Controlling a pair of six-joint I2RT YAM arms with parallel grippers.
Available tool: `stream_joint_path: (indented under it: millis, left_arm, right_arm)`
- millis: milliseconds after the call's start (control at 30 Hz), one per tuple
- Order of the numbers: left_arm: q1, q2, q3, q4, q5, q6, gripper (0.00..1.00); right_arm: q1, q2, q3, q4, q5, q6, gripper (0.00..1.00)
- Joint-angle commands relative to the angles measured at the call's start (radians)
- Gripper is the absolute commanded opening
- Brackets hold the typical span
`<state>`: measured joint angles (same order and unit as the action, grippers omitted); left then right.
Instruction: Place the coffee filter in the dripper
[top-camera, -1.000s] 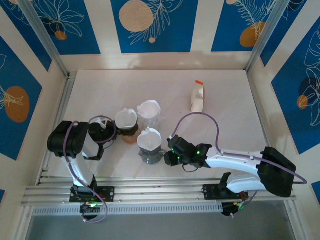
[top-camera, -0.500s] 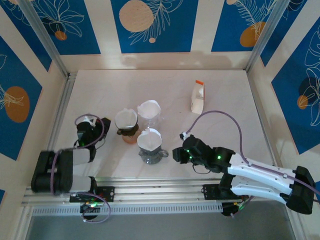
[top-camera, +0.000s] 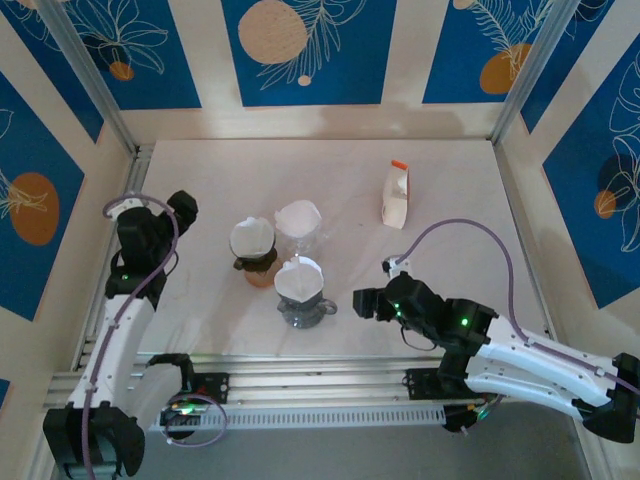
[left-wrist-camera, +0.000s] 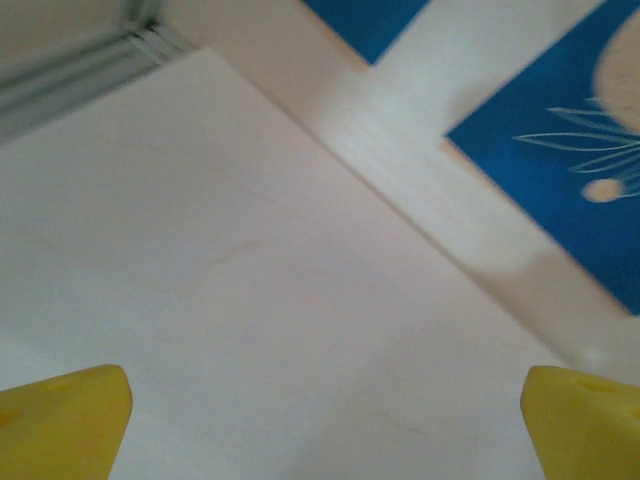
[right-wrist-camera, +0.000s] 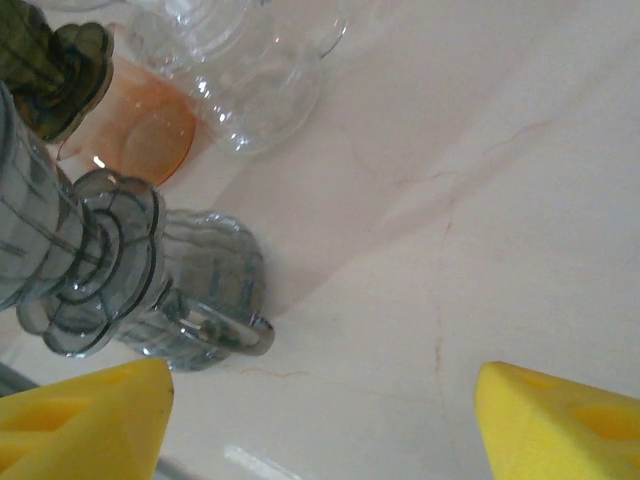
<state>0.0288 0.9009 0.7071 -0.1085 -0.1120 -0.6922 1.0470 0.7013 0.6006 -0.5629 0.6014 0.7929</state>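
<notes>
Pale, faintly veined tabletop (top-camera: 450, 180) inside a booth of blue wall panels (top-camera: 305, 50) printed with white leaves and orange discs, cream strips between, slanting aluminium posts (top-camera: 95, 85) at the back corners. Toward the back right, a small cream carton (top-camera: 396, 197) with an orange tab, lying well apart from the rest. Near the middle, three drippers close together, each with a white filter seated in its cone: grey dripper (top-camera: 300, 315) nearest the arms, under its coffee filter (top-camera: 298, 281); brown dripper (top-camera: 257, 266) to its back left; clear dripper (top-camera: 300, 243) just behind. Right gripper (right-wrist-camera: 320, 420) raised over the table just right of the grey dripper, not touching it, yellow fingertips (right-wrist-camera: 85, 415) spread wide, nothing between them. Left gripper (left-wrist-camera: 320, 425) well to the left of the group, near the table's left edge, likewise spread wide and holding nothing, bare table ahead of it
</notes>
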Motion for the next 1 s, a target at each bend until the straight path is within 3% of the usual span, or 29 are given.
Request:
stream_joint_path:
  millis: [0,67,133,233,333,567,700,767,900,967]
  left_arm:
    - [0.008,0.030,-0.067,0.041,-0.111,0.189,1.00]
    - [0.008,0.058,-0.104,0.121,-0.107,0.291,1.00]
    - [0.008,0.102,-0.123,0.169,-0.107,0.400,1.00]
    - [0.006,0.158,-0.169,0.259,-0.179,0.457,1.00]
    - [0.000,0.178,-0.263,0.467,-0.202,0.508,1.00]
    - [-0.119,0.342,-0.317,0.756,-0.299,0.729,1.00]
    - [-0.154,0.400,-0.295,0.773,-0.339,0.814,1.00]
    - [-0.150,0.386,-0.313,0.789,-0.354,0.790,1.00]
    - [-0.132,0.379,-0.279,0.643,-0.345,0.632,1.00]
    - [-0.142,0.396,-0.291,0.697,-0.358,0.634,1.00]
  right_arm:
    - [-0.002,-0.014,0.065,-0.032,0.133,-0.020,0.84]
    - [-0.002,-0.011,0.082,-0.043,0.174,-0.027,0.99]
    - [-0.006,-0.010,0.093,-0.054,0.210,-0.034,0.99]
    - [-0.009,-0.013,0.094,-0.058,0.253,-0.035,0.99]
    - [-0.013,-0.016,0.091,-0.076,0.287,0.001,0.99]
    - [-0.025,-0.009,0.105,-0.214,0.394,0.156,0.99]
    - [-0.039,-0.017,0.105,-0.242,0.407,0.166,0.99]
    - [-0.051,-0.024,0.096,-0.244,0.396,0.154,0.99]
    - [-0.078,-0.053,0.077,-0.274,0.406,0.187,0.99]
    - [-0.086,-0.069,0.064,-0.260,0.392,0.184,0.99]
